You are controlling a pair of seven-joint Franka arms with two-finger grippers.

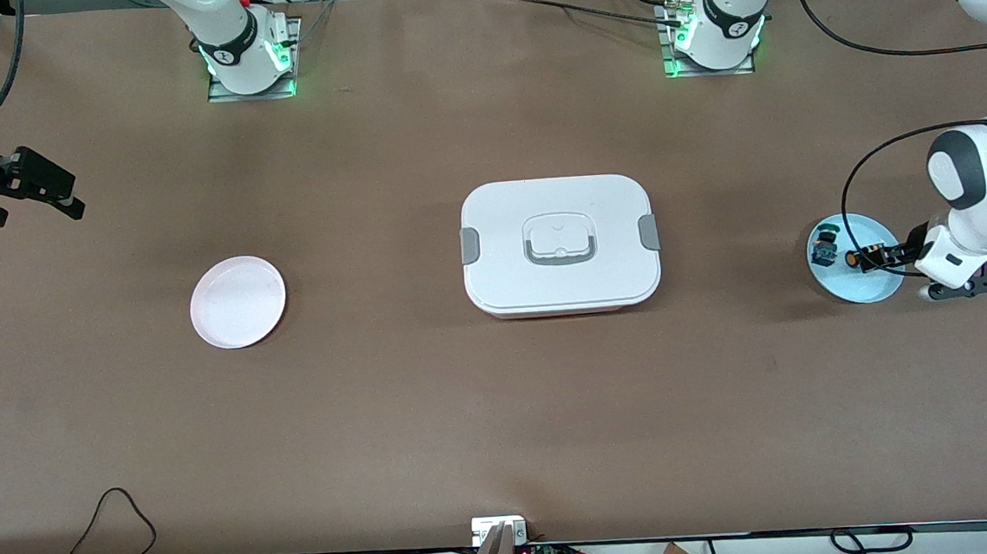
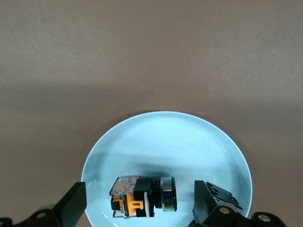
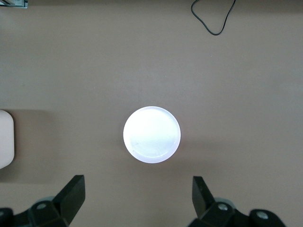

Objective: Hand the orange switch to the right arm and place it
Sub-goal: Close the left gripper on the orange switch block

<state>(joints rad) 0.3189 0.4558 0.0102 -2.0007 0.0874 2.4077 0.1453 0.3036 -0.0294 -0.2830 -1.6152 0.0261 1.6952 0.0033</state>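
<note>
Hovering low over the blue plate (image 1: 881,285) at my left arm's end of the table (image 1: 502,398), my left gripper (image 1: 879,257) stood spread wide, its fingers (image 2: 212,198) on either side of the orange switch (image 2: 142,197) without touching it. The switch lay on its side on the plate, just beside a blue-and-green component (image 1: 824,245). My right gripper (image 1: 36,192) waited up in the air over the table's edge at the right arm's end, likewise spread and holding nothing. A white plate (image 1: 237,301) sat on the table near that end, and a closed white box (image 1: 559,245) sat on the table between the two plates.
</note>
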